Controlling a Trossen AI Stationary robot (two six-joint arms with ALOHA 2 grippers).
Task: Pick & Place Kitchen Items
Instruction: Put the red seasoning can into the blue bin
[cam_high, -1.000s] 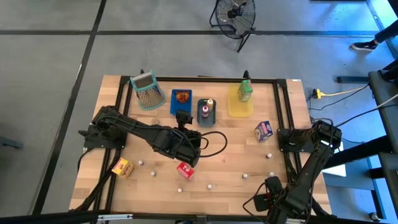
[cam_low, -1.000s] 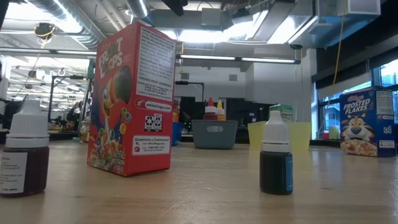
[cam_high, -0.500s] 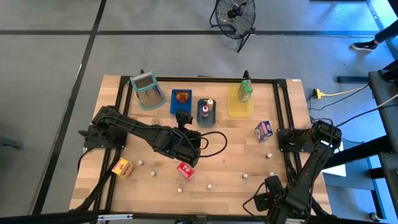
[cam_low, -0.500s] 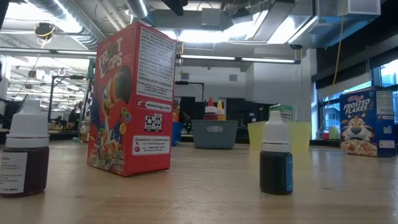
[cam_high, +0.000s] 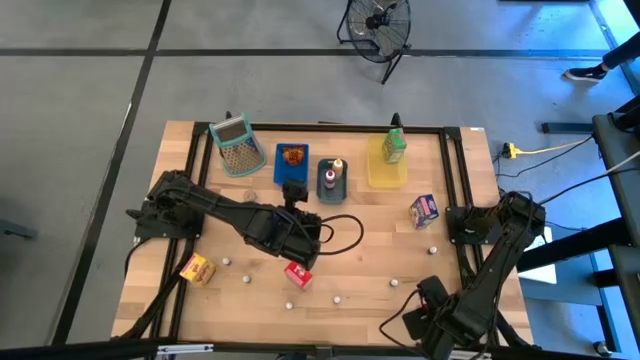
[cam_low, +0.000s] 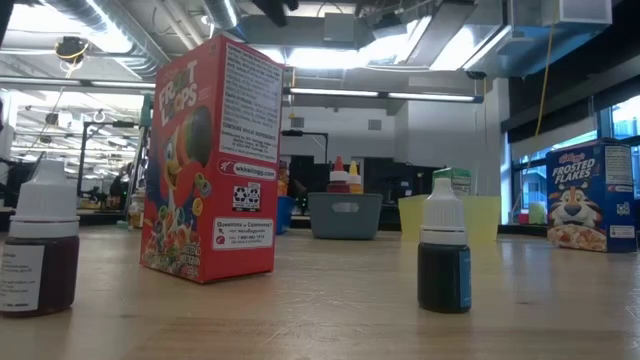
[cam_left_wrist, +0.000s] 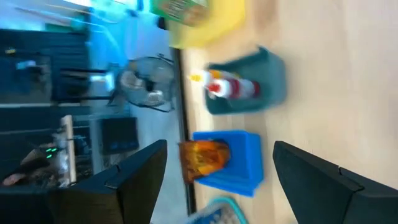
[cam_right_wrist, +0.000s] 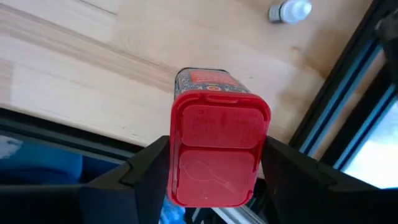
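- Left gripper (cam_high: 300, 255) hangs over the middle of the counter (cam_high: 370, 265), jaws spread wide with nothing between them in its wrist view.
- Just beneath and beside it stands the red cereal carton (cam_high: 297, 274), upright on the wood; the jaws are not closed on it.
- Ahead of that gripper, toward the far edge, sits the blue tray (cam_left_wrist: 239, 163) with a brown packet (cam_left_wrist: 204, 158) in it, and next to that the grey tray (cam_left_wrist: 264, 84) holding small red and yellow bottles (cam_left_wrist: 233, 88).
- Further along is the yellow tray (cam_high: 387, 170) with a green carton (cam_high: 394, 148) standing in it.
- Behind the left gripper, near the counter's front left corner, lies a yellow-orange carton (cam_high: 197, 268).
- The mesh basket (cam_high: 235, 145) stands at the far left, well apart from both grippers.
- Right gripper (cam_right_wrist: 214, 165) is down at the counter's front right edge, clamped on a red-lidded jar (cam_right_wrist: 216, 146), lid facing the wrist camera, a finger pressed on each side.
- A white-capped bottle (cam_right_wrist: 290, 11) lies on the wood beyond that jar.
- The purple-white carton (cam_high: 425, 210) stands near the right rail, well apart from the right gripper.
- At counter level, two dark bottles (cam_low: 443, 256) stand on either side of the red carton.
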